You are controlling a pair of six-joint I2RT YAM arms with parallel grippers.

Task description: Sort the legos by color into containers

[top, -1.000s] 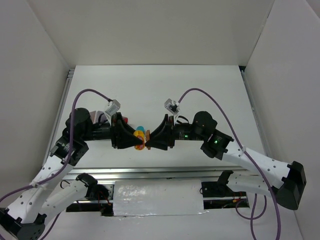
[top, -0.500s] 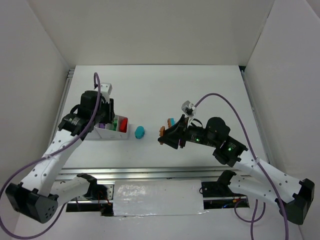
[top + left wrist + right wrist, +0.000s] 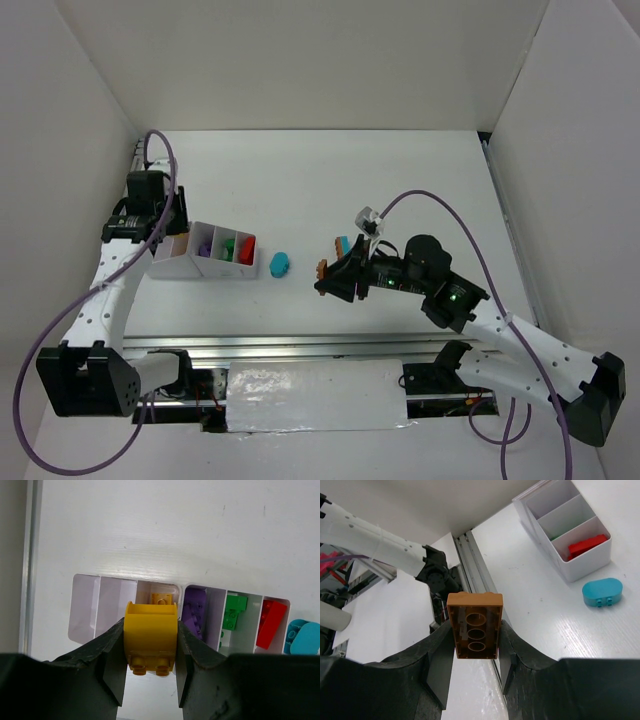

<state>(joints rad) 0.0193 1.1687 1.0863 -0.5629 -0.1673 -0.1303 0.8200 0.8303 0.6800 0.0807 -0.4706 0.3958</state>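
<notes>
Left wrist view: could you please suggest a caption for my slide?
Left gripper holds a yellow brick over the white tray, which contains a purple brick, green brick and red brick.

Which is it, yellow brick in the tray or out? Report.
Out: the left gripper is shut on the yellow brick, holding it over the white tray, not in a compartment.

White-shelled, black-jointed left arm [image 3: 100,295] reaches forward along the table's left side. Its black two-finger left gripper [image 3: 150,640] points downward, jaws clamped on a yellow studded plastic brick [image 3: 150,625]. The matching right arm [image 3: 505,325] stretches leftward, and its right gripper [image 3: 476,635] pinches an orange-brown rectangular brick [image 3: 475,615], hollow underside toward the wrist camera.
</notes>
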